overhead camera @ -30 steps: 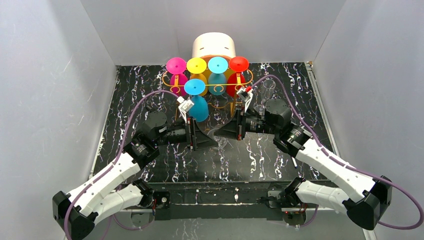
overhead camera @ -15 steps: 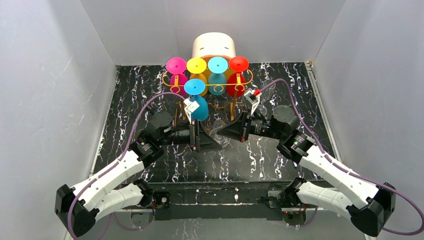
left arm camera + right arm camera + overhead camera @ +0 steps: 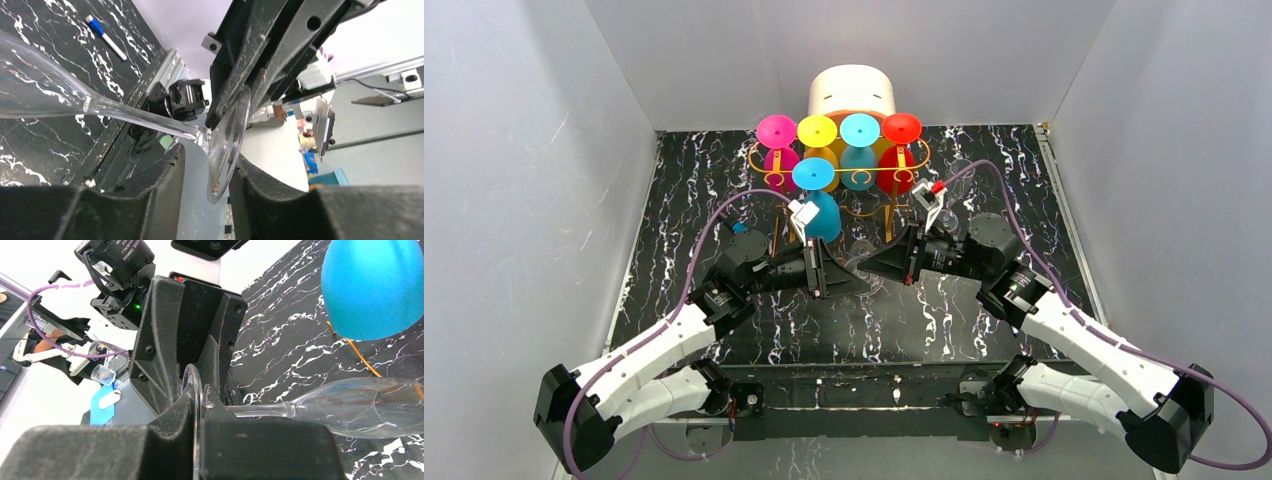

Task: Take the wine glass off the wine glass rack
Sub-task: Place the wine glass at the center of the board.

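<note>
While the clear wine glass (image 3: 350, 405) is held level just near of the wine glass rack (image 3: 913, 158), bowl pointed rackward, its foot is clamped by the right gripper (image 3: 196, 395) and loosely straddled by the part-open left gripper (image 3: 207, 162).

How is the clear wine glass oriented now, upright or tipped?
Tipped on its side: the clear wine glass has its stem roughly level, foot pinched in the right gripper.

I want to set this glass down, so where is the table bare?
For the clear wine glass, bare black marble table shows in the near middle between the left arm and the right arm, and along the left wall. Crowded: the back centre, with the orange-gold wire rack, its coloured glasses and the white round box.
</note>
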Tool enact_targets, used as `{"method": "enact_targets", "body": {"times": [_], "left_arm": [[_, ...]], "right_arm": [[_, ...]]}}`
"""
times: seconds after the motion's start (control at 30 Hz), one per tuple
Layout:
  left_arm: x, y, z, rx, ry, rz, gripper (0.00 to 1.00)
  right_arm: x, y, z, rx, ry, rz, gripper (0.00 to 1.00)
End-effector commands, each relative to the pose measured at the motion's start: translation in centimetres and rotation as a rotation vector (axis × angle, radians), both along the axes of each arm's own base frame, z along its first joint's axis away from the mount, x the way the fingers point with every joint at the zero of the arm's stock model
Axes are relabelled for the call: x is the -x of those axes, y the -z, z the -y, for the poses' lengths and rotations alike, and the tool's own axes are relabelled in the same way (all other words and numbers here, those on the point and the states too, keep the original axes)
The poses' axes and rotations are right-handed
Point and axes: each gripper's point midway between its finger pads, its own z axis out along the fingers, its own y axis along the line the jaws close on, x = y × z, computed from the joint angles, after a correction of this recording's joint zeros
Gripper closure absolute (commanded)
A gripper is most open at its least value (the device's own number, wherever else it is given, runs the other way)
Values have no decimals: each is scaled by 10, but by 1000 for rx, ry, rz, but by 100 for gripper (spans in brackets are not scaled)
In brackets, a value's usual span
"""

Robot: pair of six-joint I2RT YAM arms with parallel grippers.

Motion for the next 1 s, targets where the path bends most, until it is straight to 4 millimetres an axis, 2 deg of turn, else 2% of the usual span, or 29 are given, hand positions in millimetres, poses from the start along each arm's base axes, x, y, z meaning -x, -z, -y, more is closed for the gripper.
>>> {"method": "enact_targets", "body": {"times": [0.0, 0.07, 0.17, 0.27, 0.3, 0.43, 0.5, 0.57, 0.77, 0.87, 0.97], "left_arm": [[-8, -11, -2, 65, -80, 11, 69], [-8, -8, -4, 79, -100, 5, 73], [-8, -5, -3, 74, -93, -3, 86], [1, -10, 0, 77, -36, 29, 100], [4, -11, 1, 72, -18, 37, 100], [10, -6, 3, 50, 13, 47, 100], [14, -4, 5, 40, 46, 47, 100], [19, -1, 5, 19, 74, 54, 100], [25, 8, -1, -52, 106, 123, 100], [28, 6, -5, -51, 116, 173, 100], [35, -5, -10, -22, 142, 262, 100]], "right_arm": [[3, -26, 3, -88, 8, 95, 99], [2, -27, 5, -93, 19, 93, 99], [2, -27, 6, -96, 25, 93, 99], [2, -26, 7, -97, 35, 89, 99], [2, -26, 8, -99, 37, 86, 97], [0, -31, 10, -113, 59, 88, 79], [-3, -31, 12, -114, 82, 80, 75], [-7, -31, 15, -117, 119, 66, 64], [-25, -45, 38, -137, 304, 67, 37], [-49, -31, 64, -91, 515, 27, 28], [-73, 10, 99, 4, 767, -93, 24]]}}
